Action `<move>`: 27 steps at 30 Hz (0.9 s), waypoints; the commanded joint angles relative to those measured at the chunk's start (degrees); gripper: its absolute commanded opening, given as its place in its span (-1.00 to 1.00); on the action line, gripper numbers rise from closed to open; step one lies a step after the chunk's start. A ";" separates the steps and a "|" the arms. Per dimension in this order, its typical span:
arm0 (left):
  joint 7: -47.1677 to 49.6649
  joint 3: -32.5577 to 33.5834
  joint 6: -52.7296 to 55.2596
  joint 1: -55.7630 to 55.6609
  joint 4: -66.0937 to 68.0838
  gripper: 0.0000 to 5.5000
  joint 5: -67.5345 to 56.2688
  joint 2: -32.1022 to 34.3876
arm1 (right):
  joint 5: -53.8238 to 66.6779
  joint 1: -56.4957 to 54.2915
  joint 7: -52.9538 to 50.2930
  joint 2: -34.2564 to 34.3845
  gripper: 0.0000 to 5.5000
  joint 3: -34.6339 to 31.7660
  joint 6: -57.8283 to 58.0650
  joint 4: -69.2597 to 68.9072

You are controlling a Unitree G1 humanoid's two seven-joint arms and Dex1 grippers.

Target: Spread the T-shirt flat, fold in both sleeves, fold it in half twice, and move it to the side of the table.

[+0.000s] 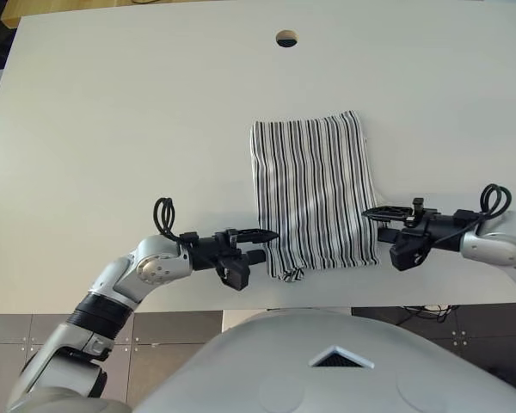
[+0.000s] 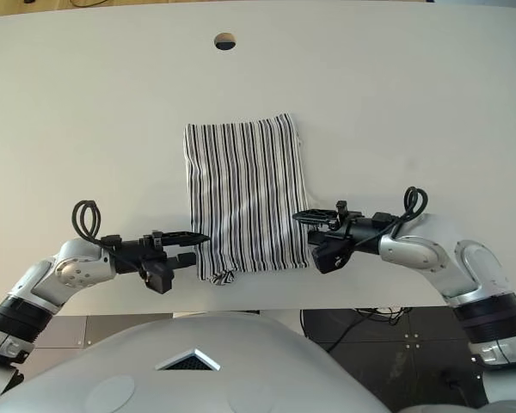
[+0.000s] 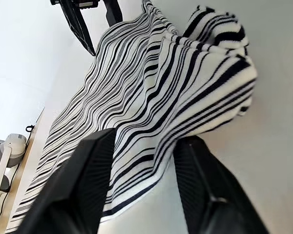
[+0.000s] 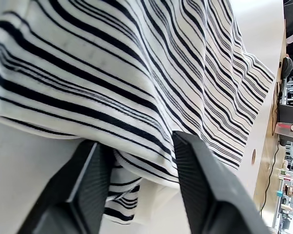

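Table point(image 1: 112, 129): white top, small round hole point(image 1: 286, 38) at far edge.

T-shirt point(image 1: 314, 194): striped, lying as a tall narrow rectangle near the table's near edge, a bit to the robot's right of centre. No sleeve is seen sticking out at either side, so sleeves are judged folded in. No. of layers can't be read off. Near-left corner is bunched into a small lump point(image 1: 288, 274); the rest is fairly flat w/ slight ripples.

Left gripper point(image 1: 267, 244): set at the shirt's near-left corner. In the left wrist view its fingers point(image 3: 95, 180) are spread apart w/ the cloth edge lying in the gap, not pinched.

Right gripper point(image 1: 374, 224): set at the near-right corner. Its fingers point(image 4: 198, 180) are likewise parted, w/ the cloth edge running between them, unclamped.

Progress (est.): spread + sleeve folds taken as done. Both near corners are bracketed, so a pull toward the table's near edge, to straighten the shirt, is judged to be the step in hand; grip not yet closed. Whether a halving fold has been done yet can't be told. Move to table side not done: shirt is well apart from either side edge.
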 commanded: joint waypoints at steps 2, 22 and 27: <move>-0.76 -1.85 0.65 -0.72 3.88 -0.55 4.07 -0.11 | -2.53 0.43 -0.56 0.78 -0.59 1.55 -0.13 2.90; -3.09 -0.51 0.66 7.84 -3.81 -0.96 -10.72 7.99 | 15.95 11.26 2.64 -2.75 -0.96 -0.79 3.25 -5.74; -1.86 3.68 7.10 4.76 -4.55 -0.96 -16.68 4.03 | 20.10 8.12 3.88 0.77 -0.96 -1.68 7.66 -5.59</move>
